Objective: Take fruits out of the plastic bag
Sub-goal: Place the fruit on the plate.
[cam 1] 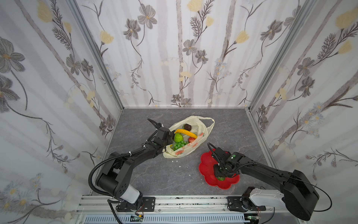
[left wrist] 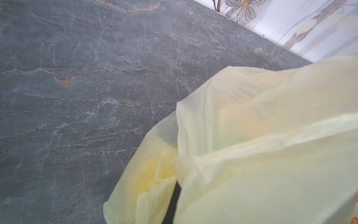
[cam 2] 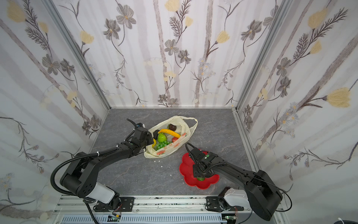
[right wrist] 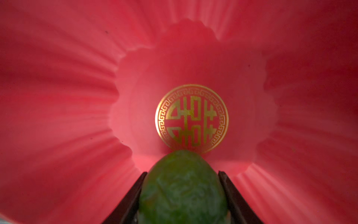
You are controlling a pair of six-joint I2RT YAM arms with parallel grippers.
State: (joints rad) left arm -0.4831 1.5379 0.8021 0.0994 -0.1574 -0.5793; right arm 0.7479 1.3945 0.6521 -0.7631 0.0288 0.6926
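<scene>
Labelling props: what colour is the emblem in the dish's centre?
The emblem is gold; right wrist view shows it best.

left tool (left wrist: 173,202) hidden by plastic bag (left wrist: 261,155), avocado (right wrist: 184,190) cropped

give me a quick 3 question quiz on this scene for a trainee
1. True or false: the right gripper holds a green fruit over the red dish.
2. Which lies in the bag? A) banana B) spoon C) cup
3. Fill in: the left gripper is shut on the ___.

Key: 1 true; 2 A; 3 bag
</scene>
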